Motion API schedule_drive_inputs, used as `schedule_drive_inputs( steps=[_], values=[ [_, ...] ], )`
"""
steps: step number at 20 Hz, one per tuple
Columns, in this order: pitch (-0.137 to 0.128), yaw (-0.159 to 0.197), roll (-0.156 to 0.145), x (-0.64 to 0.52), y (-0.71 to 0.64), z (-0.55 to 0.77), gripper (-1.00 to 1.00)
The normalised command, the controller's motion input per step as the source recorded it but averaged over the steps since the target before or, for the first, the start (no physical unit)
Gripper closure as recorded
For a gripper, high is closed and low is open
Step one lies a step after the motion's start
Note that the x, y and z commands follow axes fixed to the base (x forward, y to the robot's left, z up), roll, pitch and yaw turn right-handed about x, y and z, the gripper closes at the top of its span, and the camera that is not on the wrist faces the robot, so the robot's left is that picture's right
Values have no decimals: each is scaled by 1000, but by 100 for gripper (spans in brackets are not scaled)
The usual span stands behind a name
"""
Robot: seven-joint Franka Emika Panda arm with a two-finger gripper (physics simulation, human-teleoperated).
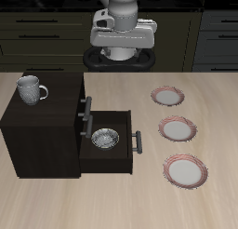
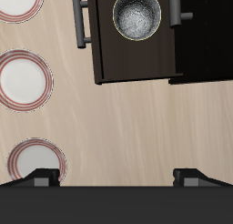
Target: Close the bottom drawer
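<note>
The bottom drawer (image 1: 110, 144) stood pulled well out of the dark cabinet (image 1: 42, 130), a metal bowl (image 1: 105, 138) sitting inside it. The gripper (image 1: 123, 54) hung high near the table's back edge — fingers (image 2: 41, 177) spread wide, holding nothing. A mug (image 1: 31, 87) sat on the cabinet top — three plates (image 1: 177, 128) lay in a row beside the drawer.

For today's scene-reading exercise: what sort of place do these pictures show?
Probably a simulated kitchen: dark cabinets behind, three plates on a wooden table, a mug on a small cabinet.
</note>
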Motion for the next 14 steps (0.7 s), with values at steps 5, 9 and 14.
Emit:
schedule_drive_inputs(
  steps=[5, 9, 14],
  values=[
    [-23, -36, 24, 46, 362, -53, -100],
    [16, -71, 22, 91, 336, -58, -100],
    [-3, -94, -2, 124, 294, -11, -100]
  ],
)
